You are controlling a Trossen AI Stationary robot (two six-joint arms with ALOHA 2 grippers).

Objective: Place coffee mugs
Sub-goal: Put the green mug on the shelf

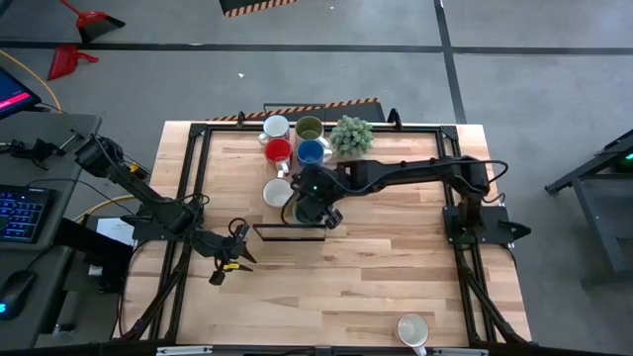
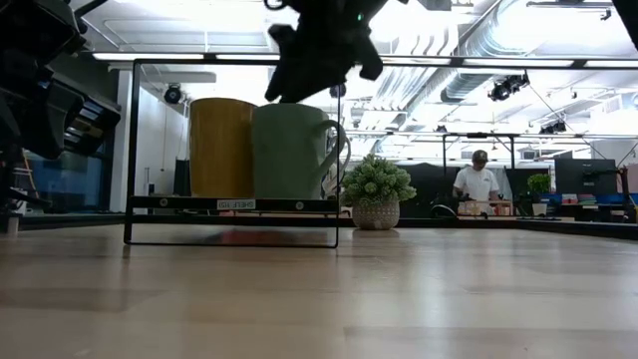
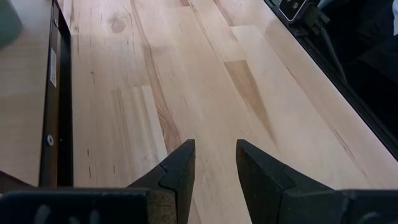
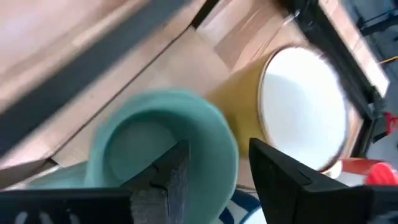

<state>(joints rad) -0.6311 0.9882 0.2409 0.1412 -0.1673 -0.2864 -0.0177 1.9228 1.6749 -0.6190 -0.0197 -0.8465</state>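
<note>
High view: right gripper held over teal mug, 6 o'clock of blue mug.

Low view: teal mug upright, mouth up, handle to 3 o'clock, touching yellow mug.

Right wrist view: fingers apart around rim. Bump risked; mug upright.

Left gripper a quarter apart, nothing held.

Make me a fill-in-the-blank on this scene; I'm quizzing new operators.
The right fingers straddle the rim of the ___ mug.
One ___ mug stands alone, far from the rest.
The left fingers hold ___.
Missing: teal; white; nothing.
</note>
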